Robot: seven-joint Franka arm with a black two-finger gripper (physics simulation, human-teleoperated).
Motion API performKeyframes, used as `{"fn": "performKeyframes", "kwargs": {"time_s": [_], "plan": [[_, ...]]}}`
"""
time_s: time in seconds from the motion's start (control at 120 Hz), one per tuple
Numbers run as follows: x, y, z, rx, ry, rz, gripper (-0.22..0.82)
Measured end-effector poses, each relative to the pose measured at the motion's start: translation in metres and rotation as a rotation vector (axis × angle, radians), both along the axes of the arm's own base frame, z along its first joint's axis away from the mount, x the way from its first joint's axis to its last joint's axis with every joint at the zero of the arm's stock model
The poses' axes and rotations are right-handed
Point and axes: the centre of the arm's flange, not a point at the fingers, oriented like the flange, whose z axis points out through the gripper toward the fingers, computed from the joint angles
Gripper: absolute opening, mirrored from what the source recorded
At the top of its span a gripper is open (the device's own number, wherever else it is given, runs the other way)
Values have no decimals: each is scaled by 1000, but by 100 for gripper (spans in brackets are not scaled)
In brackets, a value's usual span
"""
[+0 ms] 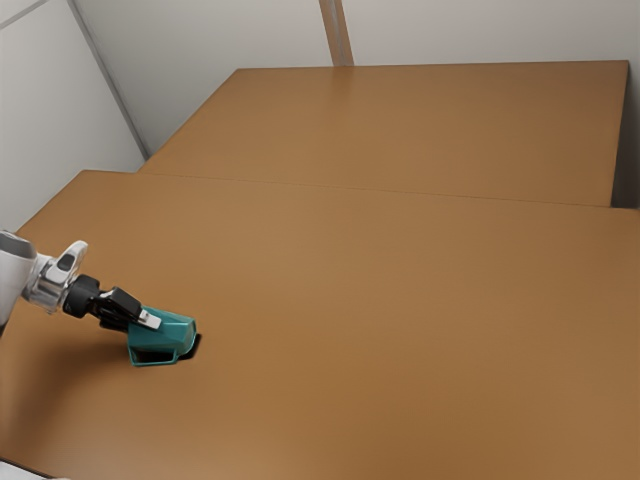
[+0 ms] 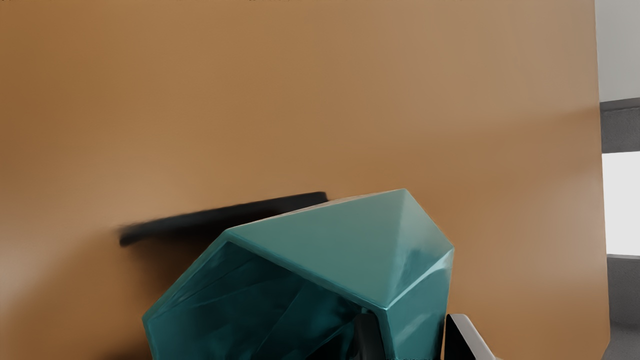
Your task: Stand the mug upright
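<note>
Mug (image 1: 176, 327): tipped well over above the near part of the counter (image 1: 400, 320), its mouth toward the hand; you cannot confirm whether it bears on the surface. Fingers (image 2: 367, 336): grasping the mug's side wall, one inside the mouth, one outside. Handling, as judged: light, stiff, smooth-faced and liable to pivot, possibly brittle. The flat wall near the rim is a sound hold; keep your grip firm, turn the base downward slowly and release only once it sits flat
</note>
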Motion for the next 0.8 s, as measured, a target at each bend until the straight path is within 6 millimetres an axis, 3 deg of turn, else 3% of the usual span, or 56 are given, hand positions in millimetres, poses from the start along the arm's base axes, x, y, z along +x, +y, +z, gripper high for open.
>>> {"fn": "performKeyframes", "kwargs": {"time_s": [0.275,0.5,0.667,0.8], "plan": [[7,-10,21,23,-34,-25,-14],[15,-24,60,78,-89,-57,-16],[30,-60,93,166,-118,-157,-17],[35,-75,109,251,-114,-214,-18]]}}
